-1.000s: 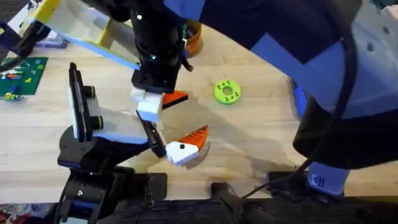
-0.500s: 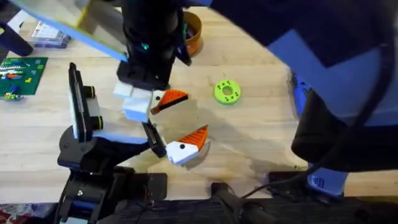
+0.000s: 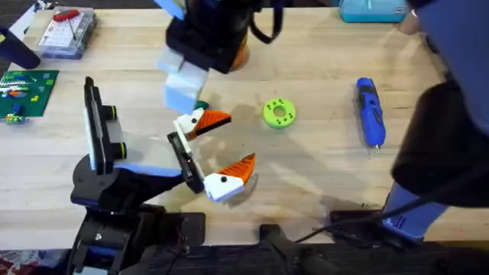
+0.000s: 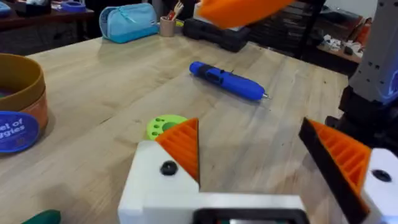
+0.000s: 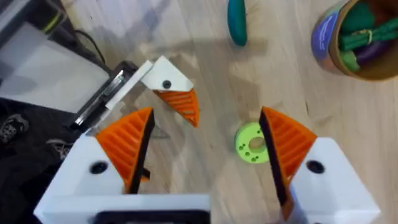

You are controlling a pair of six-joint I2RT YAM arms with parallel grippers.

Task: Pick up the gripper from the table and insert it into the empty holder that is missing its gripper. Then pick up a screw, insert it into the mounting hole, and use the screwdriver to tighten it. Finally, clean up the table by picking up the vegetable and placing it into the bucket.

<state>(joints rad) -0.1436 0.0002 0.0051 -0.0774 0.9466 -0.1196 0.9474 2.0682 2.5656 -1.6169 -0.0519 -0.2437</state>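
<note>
Right wrist shows the vegetable (image 5: 237, 23), a smooth teal-green oblong pod.

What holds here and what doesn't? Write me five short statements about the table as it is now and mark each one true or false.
1. The screwdriver lies flat on the table, with no gripper on it. True.
2. The vegetable is inside the bucket. False: it lies on the table outside the bucket.
3. The right gripper is shut on the lime-green disc. False: its fingers are apart and empty, and the disc lies on the table.
4. The left gripper is open. True.
5. The bucket is empty. False: green and purple toys show inside it.
</note>
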